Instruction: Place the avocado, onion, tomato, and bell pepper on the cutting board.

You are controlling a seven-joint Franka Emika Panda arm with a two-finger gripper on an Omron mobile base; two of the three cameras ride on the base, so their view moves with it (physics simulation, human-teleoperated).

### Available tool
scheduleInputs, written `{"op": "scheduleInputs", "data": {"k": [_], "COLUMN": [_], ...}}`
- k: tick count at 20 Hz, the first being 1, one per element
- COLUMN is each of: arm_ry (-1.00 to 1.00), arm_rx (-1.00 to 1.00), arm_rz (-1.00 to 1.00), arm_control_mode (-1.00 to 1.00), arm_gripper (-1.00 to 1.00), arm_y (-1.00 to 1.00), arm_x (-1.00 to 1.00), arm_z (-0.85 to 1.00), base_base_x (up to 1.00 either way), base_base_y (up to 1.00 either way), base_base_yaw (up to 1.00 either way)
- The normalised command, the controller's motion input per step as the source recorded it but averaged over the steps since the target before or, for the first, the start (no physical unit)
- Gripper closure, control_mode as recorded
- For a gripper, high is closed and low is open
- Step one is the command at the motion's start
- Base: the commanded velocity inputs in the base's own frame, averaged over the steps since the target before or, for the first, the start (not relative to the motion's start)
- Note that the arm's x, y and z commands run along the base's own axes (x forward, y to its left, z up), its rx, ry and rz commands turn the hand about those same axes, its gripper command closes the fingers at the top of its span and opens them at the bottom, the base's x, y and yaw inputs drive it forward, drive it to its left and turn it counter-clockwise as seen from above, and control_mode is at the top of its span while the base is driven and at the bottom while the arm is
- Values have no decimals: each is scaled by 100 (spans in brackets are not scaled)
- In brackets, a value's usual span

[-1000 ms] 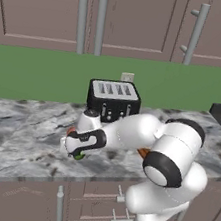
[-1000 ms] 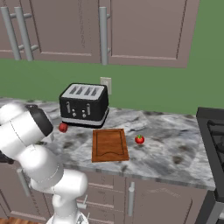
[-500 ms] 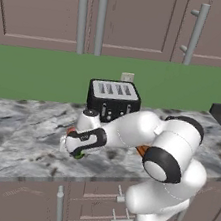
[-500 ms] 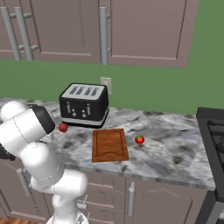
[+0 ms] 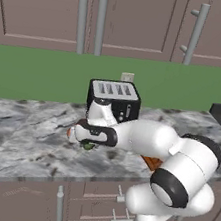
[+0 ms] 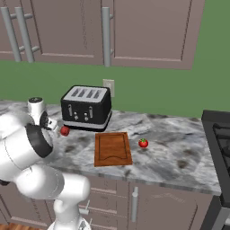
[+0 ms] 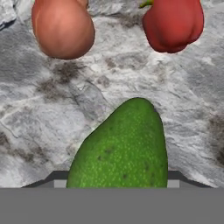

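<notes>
My jaws are clamped on the avocado [image 7: 122,148], which sits right up against my hand, its narrow end pointing away from me. In the left base view its green underside peeks out below my wrist, low over the desk [image 5: 27,140]; I cannot tell whether it has left the stone yet.

I judge it light and fairly firm, but the pebbled skin is rounded and tapers, so it could squirt forward if I pinch near the tip. The broad belly, where I have it, is the place to hold, and a moderate squeeze should do, since ripe flesh bruises.

Just past it lie the onion [image 7: 63,28] on one side and the bell pepper [image 7: 173,24] on the other, both on the desk and clear of the avocado. Both are smooth and round and likely to roll if nudged on the way up.

Farther along the desk, the cutting board [image 6: 112,148] lies bare in front of the toaster [image 6: 87,107], with the tomato [image 6: 143,143] just off its right edge.

Compared with a second ago, my jaws have gone from apart to closed; the arm has shifted, and the other things lie where they did.
</notes>
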Motion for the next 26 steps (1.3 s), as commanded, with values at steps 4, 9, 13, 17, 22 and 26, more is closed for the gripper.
{"op": "scheduleInputs", "data": {"k": [4, 9, 13, 17, 22, 26], "arm_ry": [-3, -1, 0, 0, 0, 0], "arm_rx": [1, 2, 0, 0, 0, 0], "arm_rz": [0, 0, 0, 0, 0, 1], "arm_control_mode": [-100, -100, -100, -100, -100, -100], "arm_gripper": [100, 100, 100, 100, 100, 100], "arm_y": [-59, -66, -72, -73, -71, -68], "arm_x": [-10, -11, -12, -6, 0, 1], "arm_z": [35, 23, 15, 8, 0, 0], "base_base_x": [0, 0, 0, 0, 0, 0], "base_base_y": [0, 0, 0, 0, 0, 0], "base_base_yaw": [0, 0, 0, 0, 0, 0]}}
